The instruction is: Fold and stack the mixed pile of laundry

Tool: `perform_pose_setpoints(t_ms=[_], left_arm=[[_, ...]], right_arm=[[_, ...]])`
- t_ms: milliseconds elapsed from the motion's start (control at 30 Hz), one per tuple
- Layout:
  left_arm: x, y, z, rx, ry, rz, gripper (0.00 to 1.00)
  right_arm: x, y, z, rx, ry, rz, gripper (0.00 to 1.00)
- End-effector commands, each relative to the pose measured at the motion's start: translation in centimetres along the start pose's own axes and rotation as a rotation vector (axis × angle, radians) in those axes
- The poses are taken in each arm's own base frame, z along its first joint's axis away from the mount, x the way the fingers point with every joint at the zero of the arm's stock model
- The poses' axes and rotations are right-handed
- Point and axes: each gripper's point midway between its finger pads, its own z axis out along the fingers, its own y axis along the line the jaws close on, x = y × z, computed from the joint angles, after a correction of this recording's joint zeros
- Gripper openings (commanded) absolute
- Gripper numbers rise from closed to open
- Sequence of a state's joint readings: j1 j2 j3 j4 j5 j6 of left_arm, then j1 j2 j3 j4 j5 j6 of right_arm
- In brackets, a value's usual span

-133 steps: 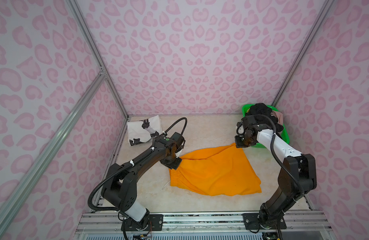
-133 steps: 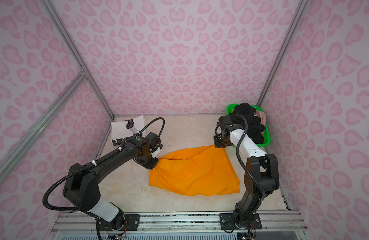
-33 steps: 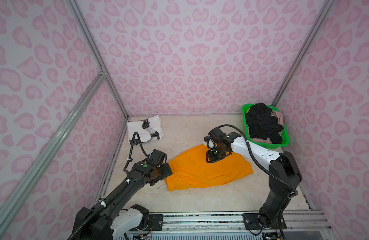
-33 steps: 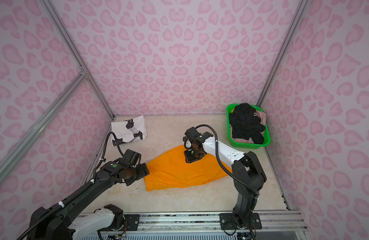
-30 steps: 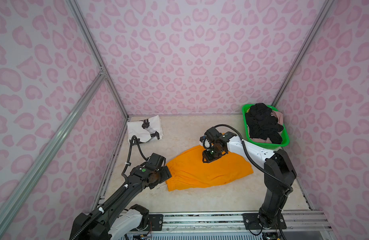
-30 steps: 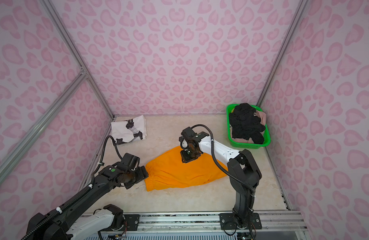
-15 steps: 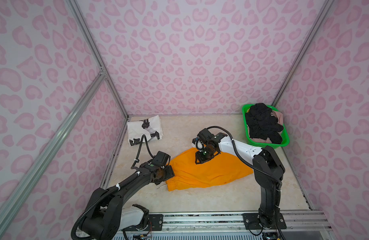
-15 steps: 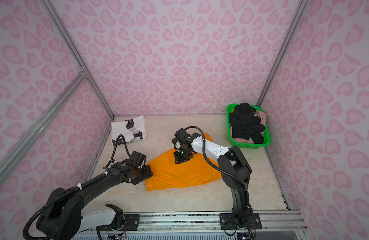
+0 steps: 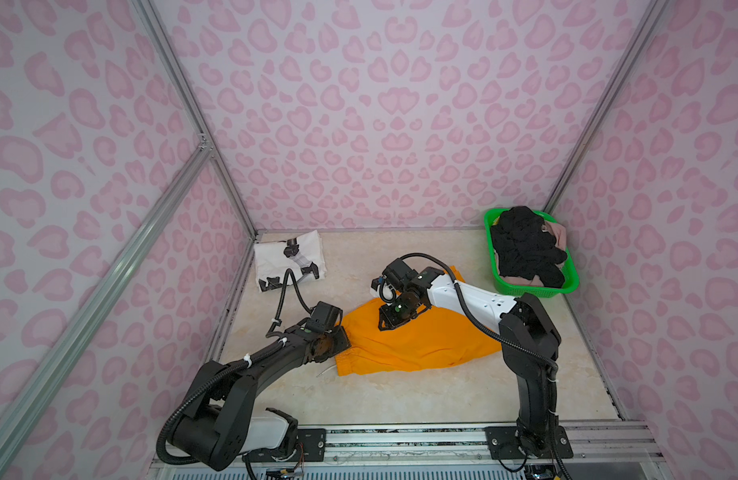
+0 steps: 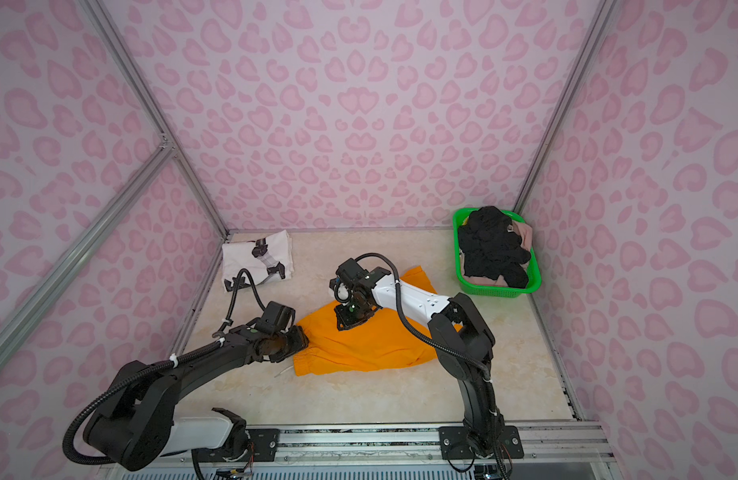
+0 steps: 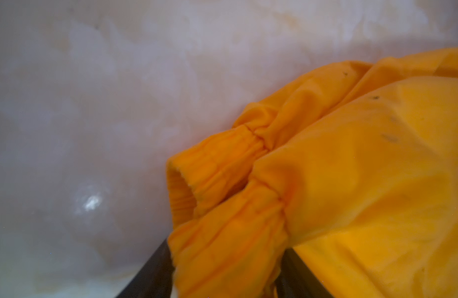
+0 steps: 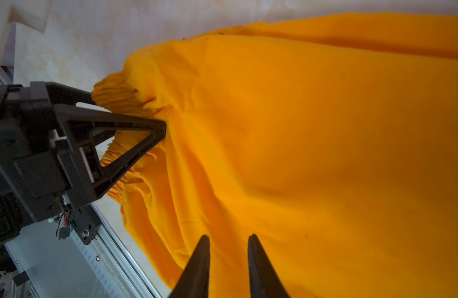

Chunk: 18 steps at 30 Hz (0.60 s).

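My left tool (image 9: pixel 343 337) straddles the orange shorts' (image 9: pixel 417 343) waistband (image 11: pixel 222 165) to pin that edge; I cannot tell if it grips. My right tool (image 12: pixel 229 238), narrowly parted and empty, hovers over the shorts.

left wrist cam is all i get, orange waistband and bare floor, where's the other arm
Observer: In both top views the right tool hangs low over the orange shorts, a little farther back than your left tool.
Operator: ok is it pinching cloth
Observer: In the right wrist view its fingers stand apart, with no cloth pinched that I can see.
Operator: anything else out there
Observer: A white shirt lies folded in the far left corner, apart from the shorts.
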State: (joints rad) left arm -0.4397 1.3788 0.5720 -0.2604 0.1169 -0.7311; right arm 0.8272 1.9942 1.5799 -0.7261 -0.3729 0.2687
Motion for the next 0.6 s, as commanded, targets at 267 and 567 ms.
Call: perform_pose_setpoints(t_ms=[267, 567], left_arm=[[3.7, 4.5, 1.0, -0.201, 0.157, -0.046, 0.27], [1.4, 3.6, -1.6, -0.277, 0.156, 0.089, 0.17]], right_arm=[[2.9, -4.3, -0.5, 0.104, 0.028, 0.102, 0.22], [6.6, -10.9, -2.6, 0.233, 0.042, 0.198, 0.21]])
